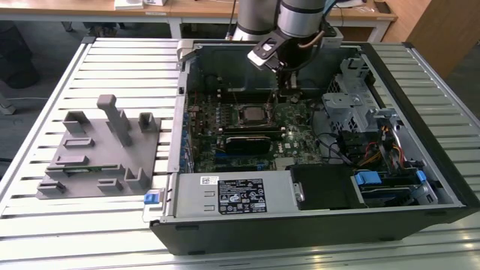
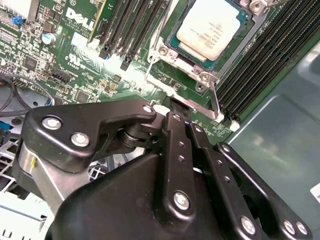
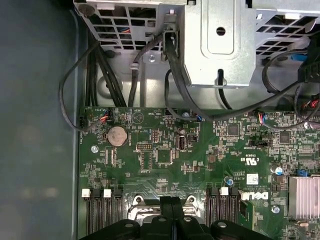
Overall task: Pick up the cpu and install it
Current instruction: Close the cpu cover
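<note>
While the arm hangs over the open computer case (image 1: 300, 239), the gripper (image 2: 181, 107) sits low above the motherboard (image 3: 165, 155), its tips just beside the socket frame (image 2: 200, 75).

- Fingers: the 2 black fingers are pressed together. Nothing shows between them. A thin metal lever (image 2: 215, 102) runs close by the tips; I cannot tell whether they touch it.
- cpu (image 2: 210, 27): lies flat inside the socket frame, silvery top up, dark teal-green border visible around it, apart from the gripper. Judged from this, it looks seated.
- Memory slots (image 2: 135, 25) flank the socket on 2 sides.
- Grey fixture (image 1: 98, 152) with upright posts stands outside the case, toward the exterior view's left.

Handling, as a judgement: the chip is probably light, thin and rigid, with a smooth metal top that offers little friction. Its underside contacts are likely delicate. The best hold seems to be across 2 opposite edges of the border, kept level and with little squeeze.
</note>
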Controlling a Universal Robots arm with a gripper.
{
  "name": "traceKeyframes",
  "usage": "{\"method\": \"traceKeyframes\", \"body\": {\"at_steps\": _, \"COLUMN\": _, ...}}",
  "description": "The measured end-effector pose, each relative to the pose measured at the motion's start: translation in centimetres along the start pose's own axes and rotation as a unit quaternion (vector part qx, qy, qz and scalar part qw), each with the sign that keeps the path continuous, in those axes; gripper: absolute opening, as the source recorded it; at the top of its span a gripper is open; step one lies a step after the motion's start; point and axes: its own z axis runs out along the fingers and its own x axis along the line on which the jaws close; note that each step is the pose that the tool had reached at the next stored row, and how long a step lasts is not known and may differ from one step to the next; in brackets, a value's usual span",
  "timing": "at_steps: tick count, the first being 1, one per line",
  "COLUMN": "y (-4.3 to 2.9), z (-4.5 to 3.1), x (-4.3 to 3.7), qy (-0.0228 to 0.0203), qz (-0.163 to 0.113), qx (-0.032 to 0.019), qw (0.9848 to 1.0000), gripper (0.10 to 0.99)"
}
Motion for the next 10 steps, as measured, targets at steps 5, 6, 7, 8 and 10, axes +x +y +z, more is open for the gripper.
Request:
{"method": "traceKeyframes", "body": {"at_steps": 5, "y": -0.11, "z": 0.27, "x": 0.01, "qy": -0.0001, "qz": 0.0, "qx": 0.0007, "qw": 1.0, "gripper": 0.106}}
{"method": "traceKeyframes", "body": {"at_steps": 6, "y": -0.14, "z": 0.31, "x": 0.01, "qy": -0.0001, "qz": 0.0, "qx": 0.0009, "qw": 1.0, "gripper": 0.106}}
{"method": "traceKeyframes", "body": {"at_steps": 7, "y": -0.19, "z": 0.33, "x": 0.01, "qy": -0.0001, "qz": 0.0, "qx": 0.001, "qw": 1.0, "gripper": 0.106}}
{"method": "traceKeyframes", "body": {"at_steps": 8, "y": -0.26, "z": 0.35, "x": 0.01, "qy": -0.0002, "qz": 0.0, "qx": 0.0011, "qw": 1.0, "gripper": 0.106}}
{"method": "traceKeyframes", "body": {"at_steps": 10, "y": -0.41, "z": 0.4, "x": 0.01, "qy": -0.0001, "qz": 0.0, "qx": 0.0011, "qw": 1.0, "gripper": 0.106}}
